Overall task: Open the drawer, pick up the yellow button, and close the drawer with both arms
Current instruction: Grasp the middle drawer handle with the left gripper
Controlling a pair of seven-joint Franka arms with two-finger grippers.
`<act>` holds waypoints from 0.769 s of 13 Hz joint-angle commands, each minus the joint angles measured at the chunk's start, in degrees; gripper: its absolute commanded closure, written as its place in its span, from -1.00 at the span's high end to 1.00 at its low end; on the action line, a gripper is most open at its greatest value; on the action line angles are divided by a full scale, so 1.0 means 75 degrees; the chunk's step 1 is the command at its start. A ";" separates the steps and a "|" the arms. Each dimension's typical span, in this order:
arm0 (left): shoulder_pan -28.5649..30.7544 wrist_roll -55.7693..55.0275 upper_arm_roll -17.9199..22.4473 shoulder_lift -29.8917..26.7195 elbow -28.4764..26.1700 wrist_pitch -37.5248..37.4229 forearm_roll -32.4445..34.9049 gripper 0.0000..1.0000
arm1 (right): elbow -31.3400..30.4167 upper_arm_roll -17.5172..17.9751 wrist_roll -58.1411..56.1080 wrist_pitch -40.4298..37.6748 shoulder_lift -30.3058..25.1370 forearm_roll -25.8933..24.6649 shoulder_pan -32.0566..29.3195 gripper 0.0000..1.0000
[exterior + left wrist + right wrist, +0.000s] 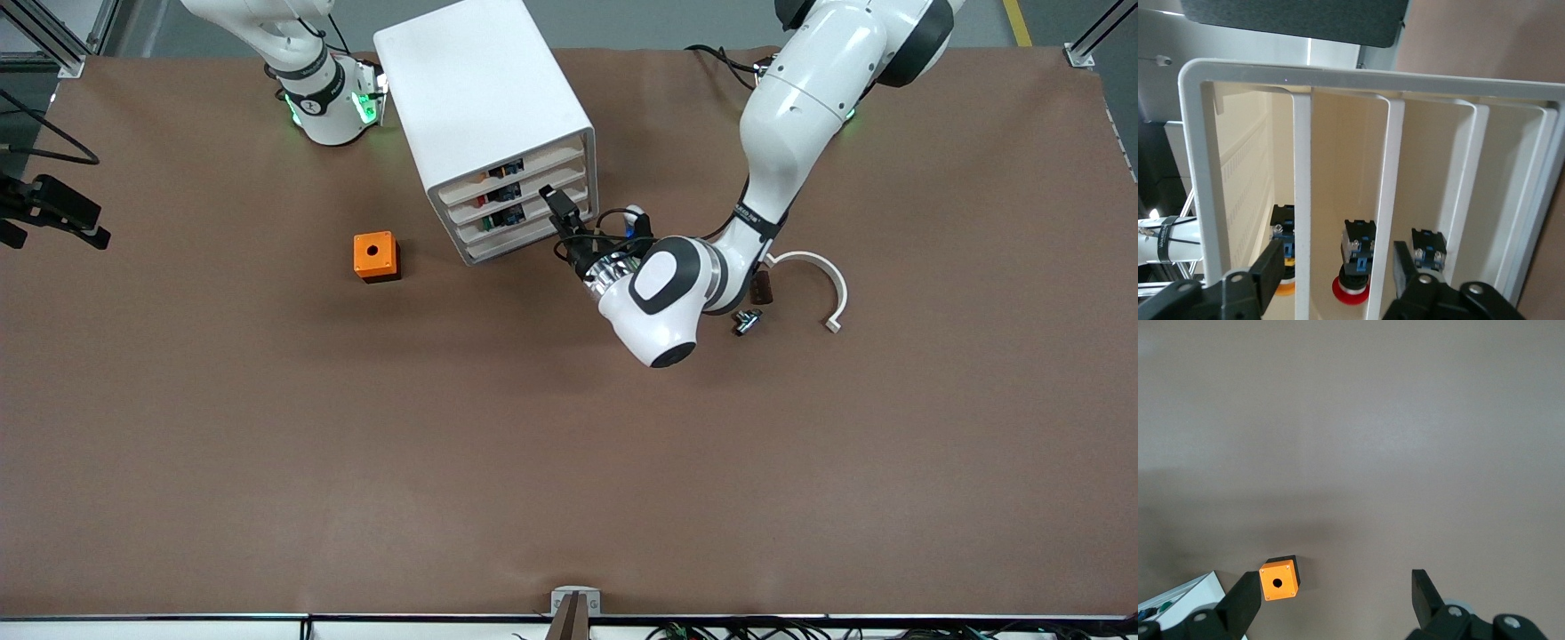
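The left black two-finger gripper (558, 206) hung with fingers spread in front of the boxy white plastic cabinet (484, 98), at its shut second-highest tray drawer holding the red-capped button (1284, 248). The right gripper (1335, 597), fingers apart, waited above the brown table (356, 427), well to one side of the orange cube with a hole (375, 256).

The orange-capped button (1283, 257) hides partly behind a finger (1265, 273) of the left tool (1338, 280), the right tool (1338, 603) is cut off by the wrist view's edge, and small dark parts (751, 307) by the left arm are too tiny to identify.
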 commanded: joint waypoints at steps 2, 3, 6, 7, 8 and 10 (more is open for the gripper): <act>-0.0111 -0.0288 -0.0002 0.0035 0.0137 -0.0186 -0.0380 0.43 | -0.0065 -0.0001 -0.0274 -0.0054 -0.0061 0.0080 -0.0087 1.00; -0.0146 -0.0288 -0.0002 0.0058 0.0137 -0.0314 -0.0428 0.42 | -0.0053 -0.0001 -0.0286 -0.0077 -0.0038 0.0080 -0.0087 1.00; -0.0486 -0.0265 -0.0002 0.0058 0.0137 -0.0350 -0.0452 0.19 | -0.0041 0.0034 -0.0309 -0.0077 -0.0038 -0.0013 -0.0052 1.00; -0.0533 -0.0219 -0.0002 0.0070 0.0137 -0.0350 -0.0487 -0.06 | -0.0041 0.0034 -0.0309 -0.0077 -0.0038 -0.0013 -0.0052 1.00; -0.0556 -0.0218 -0.0002 0.0105 0.0125 -0.0350 -0.0487 -0.23 | -0.0041 0.0034 -0.0298 -0.0077 -0.0038 -0.0013 -0.0041 1.00; -0.0603 -0.0242 -0.0002 0.0117 0.0125 -0.0362 -0.0475 -0.63 | -0.0041 0.0034 -0.0286 -0.0077 -0.0038 -0.0013 -0.0040 1.00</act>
